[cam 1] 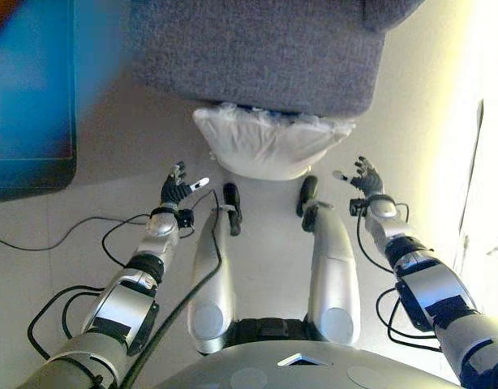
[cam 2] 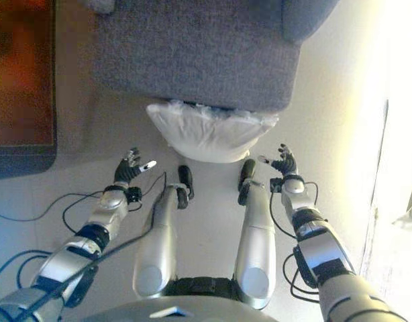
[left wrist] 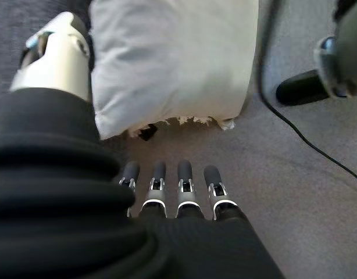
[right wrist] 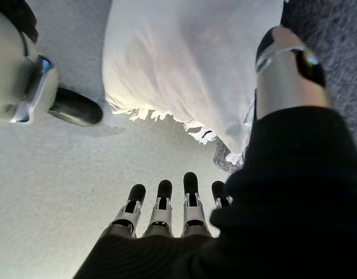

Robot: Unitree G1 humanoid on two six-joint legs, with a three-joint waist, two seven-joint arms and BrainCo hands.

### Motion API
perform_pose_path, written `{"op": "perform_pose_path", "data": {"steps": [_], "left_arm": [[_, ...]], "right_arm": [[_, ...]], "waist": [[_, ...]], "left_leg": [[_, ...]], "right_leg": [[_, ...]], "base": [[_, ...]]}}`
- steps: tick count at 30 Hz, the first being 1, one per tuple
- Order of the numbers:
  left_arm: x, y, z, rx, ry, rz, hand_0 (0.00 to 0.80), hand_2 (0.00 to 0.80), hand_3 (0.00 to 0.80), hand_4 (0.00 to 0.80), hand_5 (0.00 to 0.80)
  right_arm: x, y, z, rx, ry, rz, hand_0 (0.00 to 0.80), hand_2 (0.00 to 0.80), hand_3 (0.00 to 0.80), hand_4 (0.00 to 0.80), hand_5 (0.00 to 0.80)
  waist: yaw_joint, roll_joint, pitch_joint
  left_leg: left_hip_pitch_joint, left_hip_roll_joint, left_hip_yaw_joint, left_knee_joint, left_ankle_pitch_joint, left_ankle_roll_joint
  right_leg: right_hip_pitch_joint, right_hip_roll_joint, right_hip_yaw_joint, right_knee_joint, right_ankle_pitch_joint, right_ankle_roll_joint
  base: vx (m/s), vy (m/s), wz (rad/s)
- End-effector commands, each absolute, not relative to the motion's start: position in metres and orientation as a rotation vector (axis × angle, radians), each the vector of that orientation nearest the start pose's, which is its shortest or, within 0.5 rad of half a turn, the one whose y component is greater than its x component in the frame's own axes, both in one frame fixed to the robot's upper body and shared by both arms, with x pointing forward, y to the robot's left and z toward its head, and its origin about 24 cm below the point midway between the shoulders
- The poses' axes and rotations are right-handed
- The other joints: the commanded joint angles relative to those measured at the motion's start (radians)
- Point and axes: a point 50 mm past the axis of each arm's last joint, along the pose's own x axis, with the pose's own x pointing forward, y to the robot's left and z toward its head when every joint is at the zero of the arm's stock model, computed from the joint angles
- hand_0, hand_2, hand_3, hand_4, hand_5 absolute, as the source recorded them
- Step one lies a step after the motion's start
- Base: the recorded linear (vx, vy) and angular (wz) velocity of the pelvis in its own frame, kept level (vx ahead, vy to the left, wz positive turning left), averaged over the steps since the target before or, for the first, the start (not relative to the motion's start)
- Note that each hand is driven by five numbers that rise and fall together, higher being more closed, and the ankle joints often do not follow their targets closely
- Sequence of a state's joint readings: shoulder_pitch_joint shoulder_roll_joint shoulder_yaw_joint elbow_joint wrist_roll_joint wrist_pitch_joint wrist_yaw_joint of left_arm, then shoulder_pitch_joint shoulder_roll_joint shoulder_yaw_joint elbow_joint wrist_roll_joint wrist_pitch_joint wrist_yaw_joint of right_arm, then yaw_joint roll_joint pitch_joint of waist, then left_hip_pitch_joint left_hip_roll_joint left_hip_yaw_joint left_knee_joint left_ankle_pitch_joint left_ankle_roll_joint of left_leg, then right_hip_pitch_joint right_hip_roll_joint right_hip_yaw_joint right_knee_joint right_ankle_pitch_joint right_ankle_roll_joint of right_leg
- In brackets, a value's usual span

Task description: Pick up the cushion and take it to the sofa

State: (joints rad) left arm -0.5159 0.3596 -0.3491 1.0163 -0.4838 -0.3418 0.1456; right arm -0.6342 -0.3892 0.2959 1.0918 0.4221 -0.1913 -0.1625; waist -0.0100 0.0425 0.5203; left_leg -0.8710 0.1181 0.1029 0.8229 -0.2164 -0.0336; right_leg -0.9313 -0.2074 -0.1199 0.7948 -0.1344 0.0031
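Observation:
A white cushion [cam 1: 269,143] lies on the floor against the front of the grey sofa [cam 1: 261,49]. It also shows in the left wrist view [left wrist: 167,58] and the right wrist view [right wrist: 184,58]. My left hand [cam 1: 176,188] is open and empty, to the left of the cushion and a little nearer me. My right hand [cam 1: 365,178] is open and empty, to the right of the cushion. Neither hand touches it. The fingers [left wrist: 184,174] in the left wrist view and the fingers [right wrist: 164,195] in the right wrist view are straight above the floor.
A dark low table or screen [cam 1: 30,97] stands at the far left. A bright window or door frame [cam 1: 476,203] runs along the right side. Pale floor [cam 1: 87,186] lies around the cushion.

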Motion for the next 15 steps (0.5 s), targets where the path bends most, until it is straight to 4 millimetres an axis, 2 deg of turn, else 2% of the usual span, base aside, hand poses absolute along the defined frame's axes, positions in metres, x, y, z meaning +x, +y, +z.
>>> {"op": "perform_pose_path", "data": {"steps": [1, 5, 15], "left_arm": [[0.333, 0.221, 0.026, 0.119, 0.066, 0.162, 0.0, 0.0, 0.0, 0.0, 0.0], [0.345, 0.233, 0.05, 0.131, 0.005, 0.156, 0.0, 0.0, 0.0, 0.0, 0.0], [0.365, 0.231, 0.097, 0.068, -0.12, 0.084, 0.0, 0.0, 0.0, 0.0, 0.0]], "right_arm": [[0.347, -0.242, 0.036, -0.252, 0.198, -0.197, 0.0, 0.0, 0.0, 0.0, 0.0], [0.359, -0.241, 0.06, -0.268, 0.141, -0.164, 0.0, 0.0, 0.0, 0.0, 0.0], [0.374, -0.245, 0.1, -0.237, 0.04, -0.119, 0.0, 0.0, 0.0, 0.0, 0.0]], "waist": [[-0.013, 0.014, -0.002], [-0.026, 0.018, 0.0], [-0.046, 0.023, 0.0]], "left_leg": [[-0.13, -0.014, -0.049, 0.086, 0.002, 0.032], [-0.285, -0.011, -0.051, 0.257, -0.056, 0.043], [-0.534, 0.013, -0.05, 0.535, -0.15, 0.057]], "right_leg": [[-0.048, 0.002, 0.057, 0.094, -0.035, 0.01], [-0.212, 0.012, 0.086, 0.252, -0.078, -0.008], [-0.458, 0.023, 0.133, 0.502, -0.167, -0.032]], "base": [[-0.032, -0.01, -0.03], [-0.006, -0.004, 0.03], [0.029, -0.026, 0.05]]}}
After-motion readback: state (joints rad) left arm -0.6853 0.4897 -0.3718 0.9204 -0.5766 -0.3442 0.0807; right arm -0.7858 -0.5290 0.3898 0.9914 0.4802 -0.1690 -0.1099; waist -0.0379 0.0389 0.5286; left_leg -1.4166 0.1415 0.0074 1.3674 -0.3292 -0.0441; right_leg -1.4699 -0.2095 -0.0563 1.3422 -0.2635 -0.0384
